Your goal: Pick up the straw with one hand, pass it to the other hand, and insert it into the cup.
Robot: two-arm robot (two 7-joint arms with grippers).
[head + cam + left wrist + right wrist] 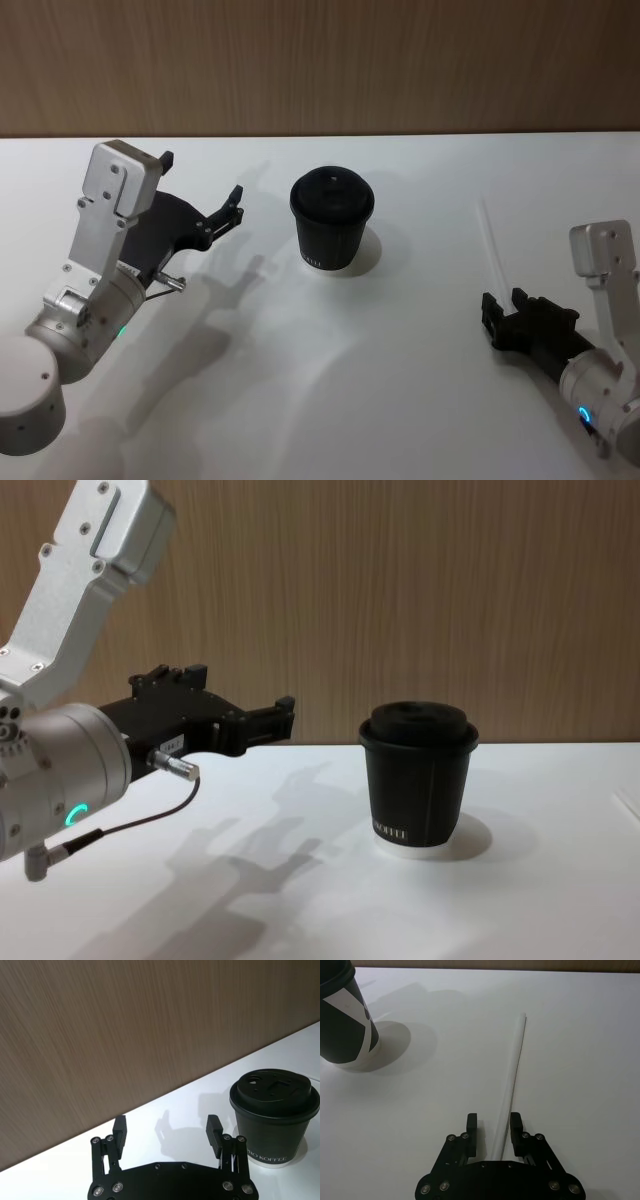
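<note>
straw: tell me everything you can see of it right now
The straw is a thin, straight, plain white tube, uncrushed. It lies flat on the white table, to the robot's right of the cup and apart from it, running away from the robot toward the wall. Its near end sits between the open jaws of the right gripper, closer to one jaw; whether it touches cannot be told. The left gripper, open, is on the cup's other side, well clear of the straw.

The cup (332, 230) stands mid-table (400, 400). To its left hovers the left gripper (202, 176), its fingers spread wide. On the right the straw (491, 245) lies flat, its near end by the parted tips of the right gripper (503, 298).
</note>
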